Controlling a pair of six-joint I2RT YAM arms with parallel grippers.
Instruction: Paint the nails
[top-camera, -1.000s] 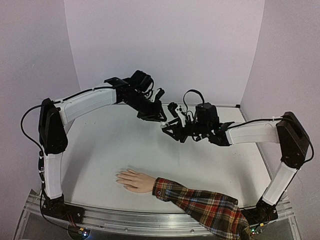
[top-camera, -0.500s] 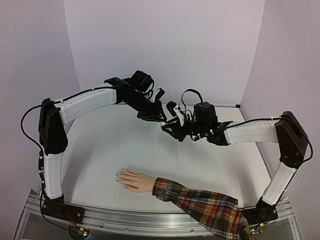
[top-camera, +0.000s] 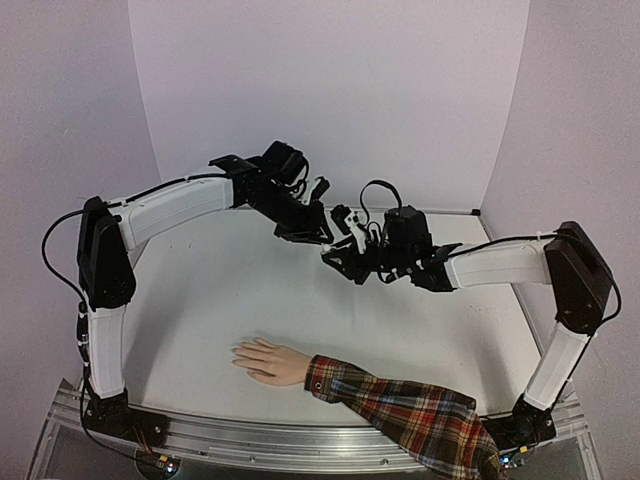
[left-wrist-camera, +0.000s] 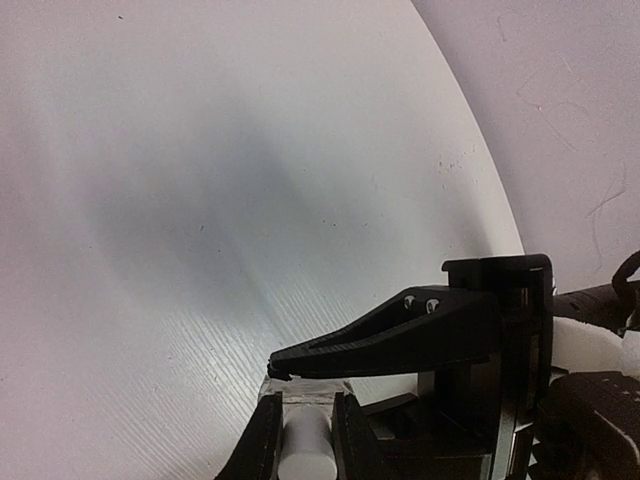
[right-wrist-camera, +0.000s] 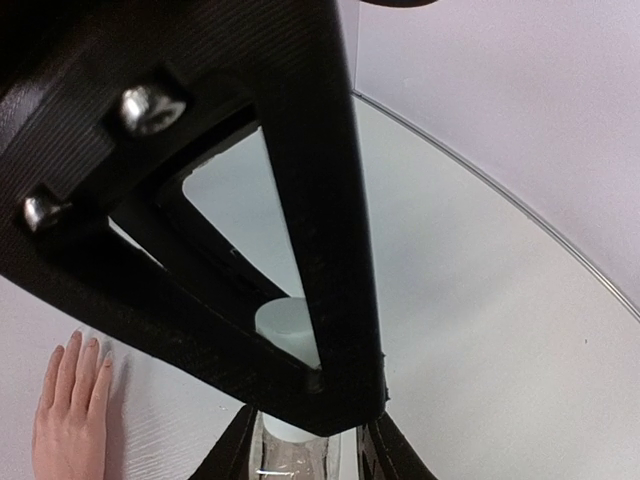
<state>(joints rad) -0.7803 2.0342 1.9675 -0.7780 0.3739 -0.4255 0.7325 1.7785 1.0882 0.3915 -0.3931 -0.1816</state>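
Observation:
The pale hand (top-camera: 262, 360) with a red plaid sleeve (top-camera: 410, 412) lies flat on the white table near the front; its nails are too small to make out. The hand's fingers also show in the right wrist view (right-wrist-camera: 68, 415). Both grippers meet in the air over the table's far middle. My right gripper (top-camera: 328, 256) (right-wrist-camera: 300, 448) is shut on a small clear bottle (right-wrist-camera: 290, 455). My left gripper (top-camera: 320, 234) (left-wrist-camera: 305, 405) is shut on the bottle's white cap (left-wrist-camera: 305, 450) (right-wrist-camera: 285, 325). A left finger crosses the right wrist view.
The white table (top-camera: 220, 300) is backed by a curved pale wall (top-camera: 330, 90). The left arm (top-camera: 170, 205) and right arm (top-camera: 500, 262) reach inward over it. An aluminium rail (top-camera: 250, 440) runs along the near edge.
My right arm has shifted slightly left, closing against the left gripper. The left wrist has not visibly turned. The hand has not moved.

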